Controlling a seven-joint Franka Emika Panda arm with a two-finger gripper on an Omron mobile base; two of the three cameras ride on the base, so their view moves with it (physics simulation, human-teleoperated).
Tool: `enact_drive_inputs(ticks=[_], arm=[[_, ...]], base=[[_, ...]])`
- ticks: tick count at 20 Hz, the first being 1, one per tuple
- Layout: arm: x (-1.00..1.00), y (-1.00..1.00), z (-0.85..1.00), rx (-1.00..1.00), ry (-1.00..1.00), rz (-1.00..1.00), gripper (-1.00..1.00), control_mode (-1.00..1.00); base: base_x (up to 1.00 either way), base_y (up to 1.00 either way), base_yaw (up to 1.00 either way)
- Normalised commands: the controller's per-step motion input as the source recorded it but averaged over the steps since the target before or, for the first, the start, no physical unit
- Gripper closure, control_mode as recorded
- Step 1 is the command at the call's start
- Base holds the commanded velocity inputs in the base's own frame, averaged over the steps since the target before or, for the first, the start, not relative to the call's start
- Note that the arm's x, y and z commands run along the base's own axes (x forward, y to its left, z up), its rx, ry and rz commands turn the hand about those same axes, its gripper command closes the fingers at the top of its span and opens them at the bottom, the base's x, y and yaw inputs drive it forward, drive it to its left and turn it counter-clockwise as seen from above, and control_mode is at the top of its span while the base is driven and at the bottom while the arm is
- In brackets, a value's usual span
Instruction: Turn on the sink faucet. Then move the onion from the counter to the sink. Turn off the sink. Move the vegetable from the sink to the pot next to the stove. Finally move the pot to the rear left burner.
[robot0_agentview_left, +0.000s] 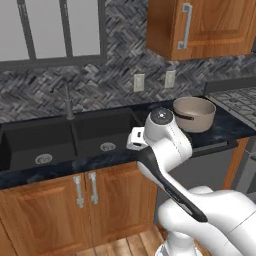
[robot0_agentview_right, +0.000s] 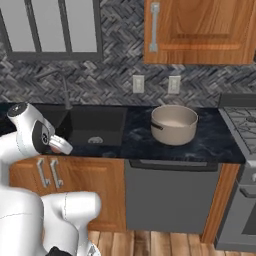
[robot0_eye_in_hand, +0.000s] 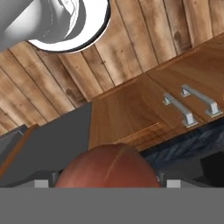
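In the hand view the orange-red onion (robot0_eye_in_hand: 107, 168) sits right between my gripper's (robot0_eye_in_hand: 107, 184) two fingertips (robot0_eye_in_hand: 41, 184), seen against cabinet doors and wood floor, so it hangs in the air in my grip. My gripper (robot0_agentview_left: 135, 140) (robot0_agentview_right: 61, 146) is at the front edge of the counter (robot0_agentview_left: 225, 127), by the right basin of the black sink (robot0_agentview_left: 50, 135) (robot0_agentview_right: 95, 122). The slim faucet (robot0_agentview_left: 67, 102) (robot0_agentview_right: 64, 90) stands behind the sink's divider. The tan pot (robot0_agentview_left: 194, 114) (robot0_agentview_right: 174, 124) rests on the counter (robot0_agentview_right: 210, 142) between sink and stove (robot0_agentview_left: 240, 102) (robot0_agentview_right: 245, 120).
Wooden cabinet doors with silver handles (robot0_eye_in_hand: 188, 105) run below the sink, with a grey dishwasher front (robot0_agentview_right: 165, 195) to their right. Upper cabinets (robot0_agentview_left: 205, 25) hang above the pot. Two wall outlets (robot0_agentview_right: 155, 84) sit on the backsplash.
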Motion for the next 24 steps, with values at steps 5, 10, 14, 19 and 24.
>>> enact_drive_inputs(ticks=[5, 10, 14, 19, 24], arm=[[0.0, 0.0, 0.0, 0.0, 0.0, 0.0, 1.0, 1.0], [0.0, 0.0, 0.0, 0.0, 0.0, 0.0, 1.0, 1.0], [0.0, 0.0, 0.0, 0.0, 0.0, 0.0, 1.0, 1.0], [0.0, 0.0, 0.0, 0.0, 0.0, 0.0, 1.0, 1.0], [0.0, 0.0, 0.0, 0.0, 0.0, 0.0, 1.0, 1.0]], base=[[-0.01, -0.73, -0.1], [0.0, -0.75, -0.06], [0.0, -0.78, -0.02], [0.0, -0.79, 0.0], [0.0, -0.79, 0.0]])
